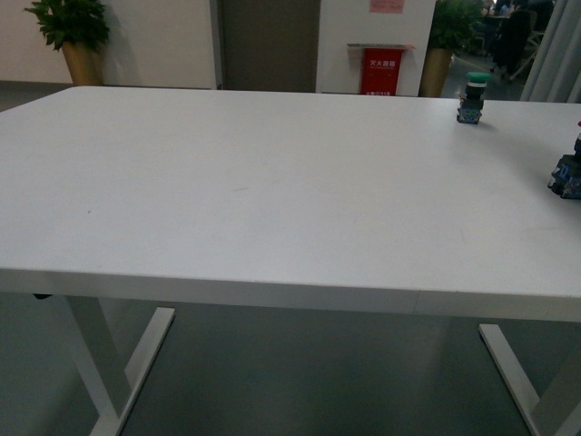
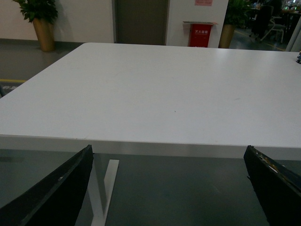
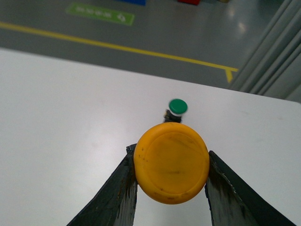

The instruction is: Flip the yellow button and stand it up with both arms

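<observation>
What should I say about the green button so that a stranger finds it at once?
On the white table, look toward the far right side. The green button stands upright there; only its cap is green, while the yellow button sits in the right gripper.

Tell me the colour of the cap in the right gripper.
The cap is yellow; right wrist view shows it best.

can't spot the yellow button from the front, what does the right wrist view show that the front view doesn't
Only the right wrist view: the yellow button, cap facing the camera, gripped between the fingers of the right pincer. Only the front view: a second switch cut off at the picture's right edge, and a potted plant behind. Both: the table and the green switch.
</observation>
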